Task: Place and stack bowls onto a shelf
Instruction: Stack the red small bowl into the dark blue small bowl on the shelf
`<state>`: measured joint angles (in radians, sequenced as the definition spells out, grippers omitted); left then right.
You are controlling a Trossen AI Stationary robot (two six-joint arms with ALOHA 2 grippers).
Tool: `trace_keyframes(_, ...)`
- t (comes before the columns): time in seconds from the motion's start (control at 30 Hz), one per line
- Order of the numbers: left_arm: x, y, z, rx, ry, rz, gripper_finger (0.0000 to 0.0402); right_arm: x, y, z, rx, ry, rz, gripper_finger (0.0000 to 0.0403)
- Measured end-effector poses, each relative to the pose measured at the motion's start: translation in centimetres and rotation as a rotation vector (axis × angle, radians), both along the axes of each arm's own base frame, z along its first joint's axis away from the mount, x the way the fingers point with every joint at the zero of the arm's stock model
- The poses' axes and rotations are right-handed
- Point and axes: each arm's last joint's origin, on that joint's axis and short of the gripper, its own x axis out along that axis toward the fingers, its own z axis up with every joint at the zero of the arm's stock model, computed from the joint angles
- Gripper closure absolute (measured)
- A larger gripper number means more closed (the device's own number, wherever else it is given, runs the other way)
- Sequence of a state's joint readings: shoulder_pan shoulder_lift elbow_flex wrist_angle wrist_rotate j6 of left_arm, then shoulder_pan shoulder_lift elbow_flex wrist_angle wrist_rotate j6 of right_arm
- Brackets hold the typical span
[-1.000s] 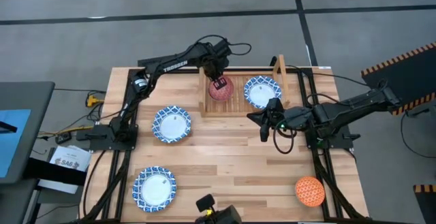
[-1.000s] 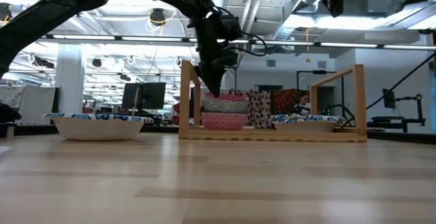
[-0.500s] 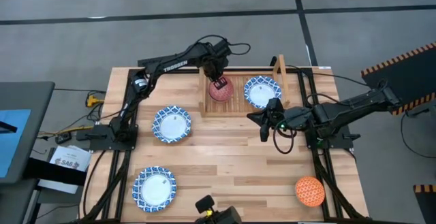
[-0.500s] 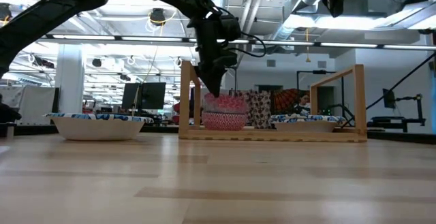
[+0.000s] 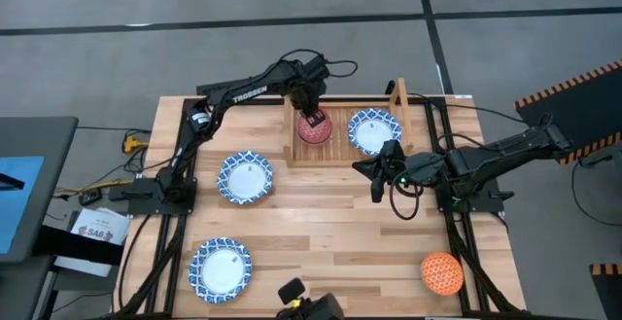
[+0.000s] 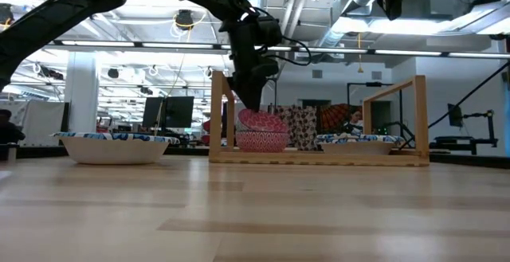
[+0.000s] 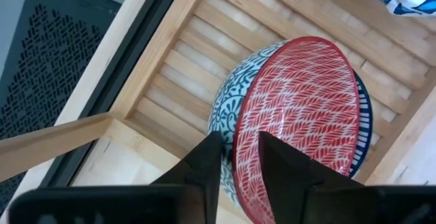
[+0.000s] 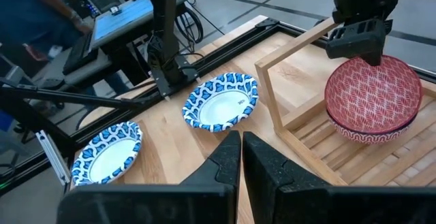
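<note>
Over the wooden shelf (image 5: pixel 342 155), left end effector (image 7: pixel 235 157) pinches the red bowl's (image 7: pixel 300 118) rim.

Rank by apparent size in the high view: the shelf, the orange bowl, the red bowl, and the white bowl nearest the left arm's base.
1. The shelf, plainly largest.
2. The white bowl.
3. The orange bowl and the red bowl look alike; the left tool partly covers the red one, so no ranking.

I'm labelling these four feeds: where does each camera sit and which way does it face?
High: overhead, straight down on table, both arms.
Low: table height, level across to shelf; left arm descends.
Left wrist: past the left claw gripping the red bowl rim, on a blue bowl.
Right wrist: past the right claw, toward the left arm.
Shared: all show the red bowl in the shelf.
</note>
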<state>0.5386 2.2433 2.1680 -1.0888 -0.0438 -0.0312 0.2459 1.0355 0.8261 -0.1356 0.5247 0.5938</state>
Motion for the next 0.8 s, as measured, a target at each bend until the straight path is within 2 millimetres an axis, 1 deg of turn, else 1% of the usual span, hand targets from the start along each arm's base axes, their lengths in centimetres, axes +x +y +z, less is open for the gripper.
trace_keyframes(0.2, 0.0, 0.7, 2.4, 0.018, -0.098, 0.039, 0.0297, 0.0, 0.0, 0.0, 0.0, 0.0, 0.0, 0.0358)
trace_keyframes(0.3, -0.1, 0.9, 2.9, 0.021, -0.117, 0.059, 0.0297, 0.0, 0.0, 0.0, 0.0, 0.0, 0.0, 0.0358)
trace_keyframes(0.4, -0.2, 0.9, 2.7, 0.008, -0.115, 0.093, 0.0301, 0.0, 0.0, 0.0, 0.0, 0.0, 0.0, 0.0358)
trace_keyframes(0.5, -0.2, 0.9, 2.0, -0.011, -0.107, 0.108, 0.0325, 0.0, 0.0, 0.0, -0.001, 0.002, 0.0, 0.0358)
trace_keyframes(0.57, -0.1, 1.0, 1.4, -0.018, -0.105, 0.122, 0.0358, 0.0, 0.0, 0.0, -0.001, 0.002, 0.0, 0.0358)
trace_keyframes(0.6, 0.1, 1.1, 1.1, -0.014, -0.121, 0.136, 0.0378, 0.0, 0.0, 0.0, -0.001, 0.002, 0.0, 0.0358)
trace_keyframes(0.63, 0.2, 1.2, 0.9, -0.014, -0.141, 0.155, 0.0389, 0.0, 0.0, 0.0, -0.001, 0.002, 0.0, 0.0358)
trace_keyframes(0.7, 0.3, 1.3, 0.5, -0.03, -0.155, 0.188, 0.0396, 0.0, 0.0, 0.0, -0.001, 0.002, 0.0, 0.0358)
trace_keyframes(0.8, 0.8, 1.0, 0.3, -0.002, -0.173, 0.217, 0.04, 0.0, 0.0, 0.0, -0.001, 0.003, 0.0, 0.0358)
